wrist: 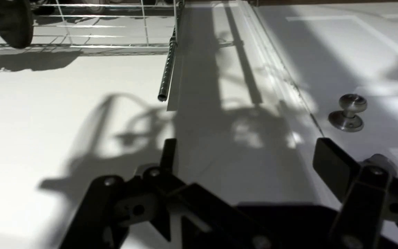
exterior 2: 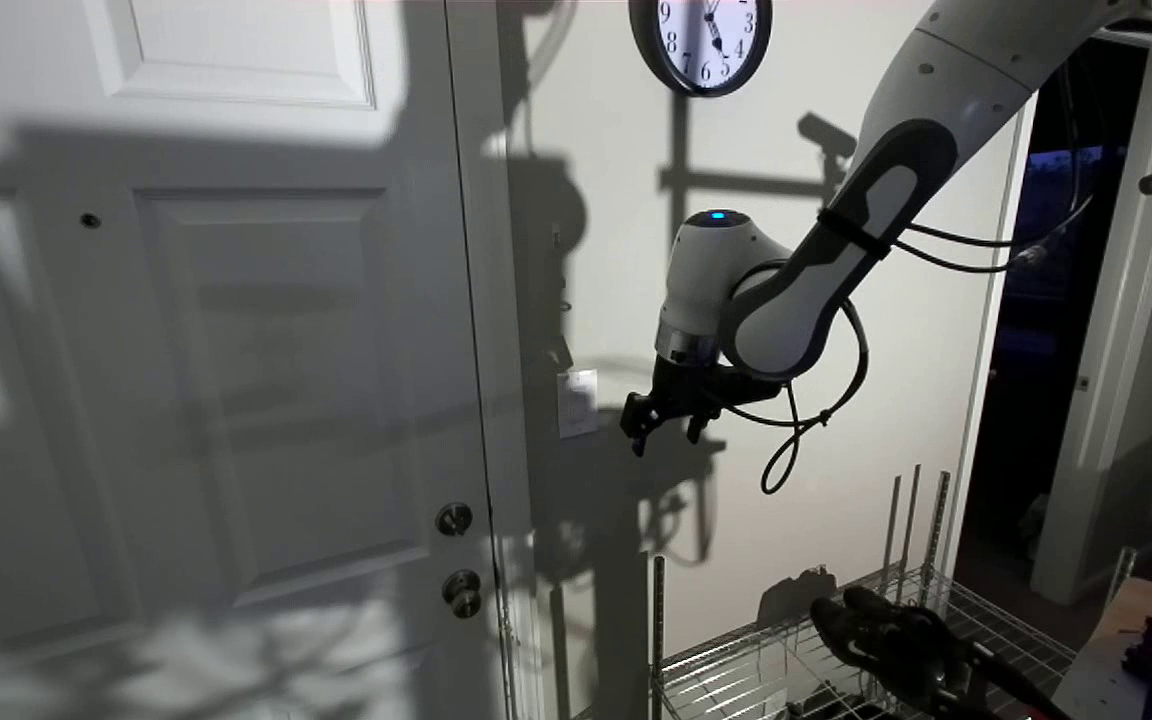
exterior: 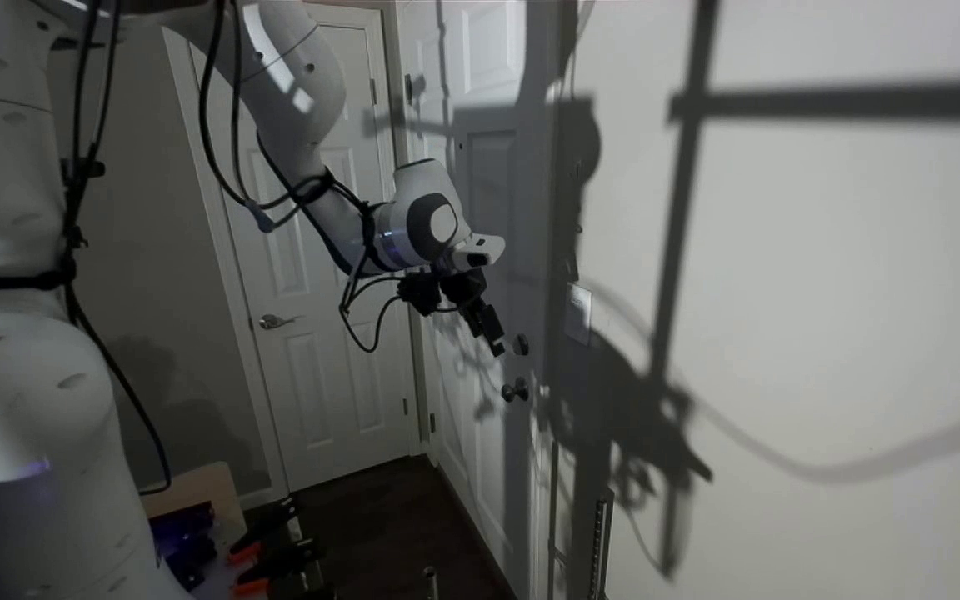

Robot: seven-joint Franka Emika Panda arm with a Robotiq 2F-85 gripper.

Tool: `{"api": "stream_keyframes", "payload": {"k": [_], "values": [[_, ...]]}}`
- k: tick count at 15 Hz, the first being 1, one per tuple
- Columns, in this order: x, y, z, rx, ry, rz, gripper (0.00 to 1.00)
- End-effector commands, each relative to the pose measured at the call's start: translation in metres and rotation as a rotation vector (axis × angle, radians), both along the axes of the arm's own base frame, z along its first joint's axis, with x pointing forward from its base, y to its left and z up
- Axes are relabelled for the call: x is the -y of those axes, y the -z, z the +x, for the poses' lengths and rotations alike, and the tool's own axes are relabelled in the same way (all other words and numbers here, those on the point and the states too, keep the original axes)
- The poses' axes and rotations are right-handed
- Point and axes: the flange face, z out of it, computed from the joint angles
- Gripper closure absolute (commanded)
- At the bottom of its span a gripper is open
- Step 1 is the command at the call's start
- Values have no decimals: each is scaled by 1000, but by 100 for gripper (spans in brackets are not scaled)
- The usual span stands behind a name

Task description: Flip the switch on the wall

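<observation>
The off-white wall [exterior: 822, 275] fills the right side of an exterior view and also shows in an exterior view [exterior 2: 606, 120] and the wrist view [wrist: 19, 114]. A small white plate [exterior: 578, 313], which looks like the switch plate, is on the wall beside the door frame; it also shows in an exterior view [exterior 2: 577, 404]. Its lever is too small to make out. In the wrist view the plate is not visible. My gripper [wrist: 247, 148] is open and empty, fingers pointing downward. In an exterior view the gripper [exterior 2: 667, 440] appears right of the plate, apart from it.
A white panelled door [exterior 2: 276, 380] with a knob [exterior 2: 461, 593] and a deadbolt [exterior 2: 454, 519] stands beside the wall. A wire shelf [exterior 2: 736, 690] with upright posts and black items [exterior 2: 896, 640] stands below the arm. A round clock [exterior 2: 706, 45] hangs above.
</observation>
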Motion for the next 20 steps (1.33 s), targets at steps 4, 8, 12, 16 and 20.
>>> {"api": "stream_keyframes", "payload": {"k": [4,8,12,16,20], "values": [[-2,2,7,40,43,-34,1],[-2,2,7,40,44,-35,1],[-2,2,7,40,43,-34,1],[0,6,13,72,53,-36,0],[6,15,33,134,78,-56,33]]}}
